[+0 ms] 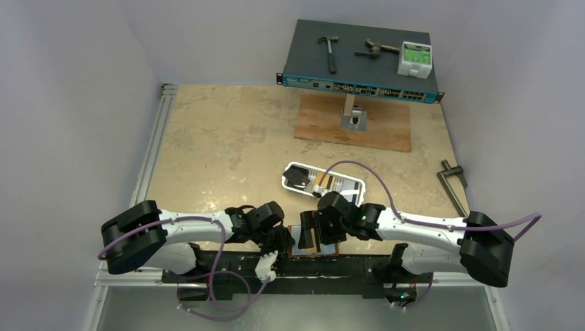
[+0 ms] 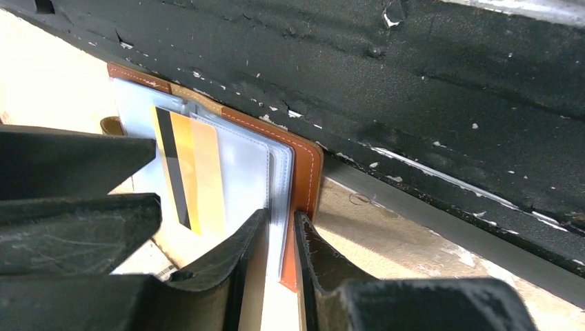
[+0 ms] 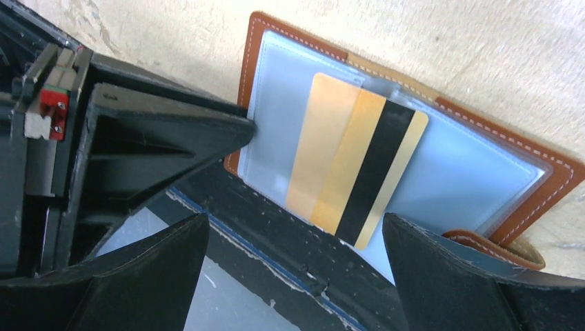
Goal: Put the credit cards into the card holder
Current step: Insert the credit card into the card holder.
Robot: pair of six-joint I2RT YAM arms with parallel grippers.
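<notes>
The brown leather card holder (image 3: 552, 181) lies open at the table's near edge, clear sleeves up; it also shows in the left wrist view (image 2: 308, 172) and the top view (image 1: 332, 246). An orange-yellow credit card with a black stripe (image 3: 355, 165) sits partly in a sleeve, its lower end sticking out; it shows in the left wrist view too (image 2: 196, 172). My left gripper (image 2: 281, 241) is shut on the holder's edge, pinching the cover and sleeves. My right gripper (image 3: 296, 238) is open and empty, just above the card. More cards (image 1: 298, 178) lie in the white tray (image 1: 359, 185).
A black rail (image 2: 414, 89) runs along the table's near edge right beside the holder. A wooden board with a metal stand (image 1: 353, 123) and a network switch (image 1: 359, 62) with tools on it stand at the back. A metal tool (image 1: 452, 183) lies at the right.
</notes>
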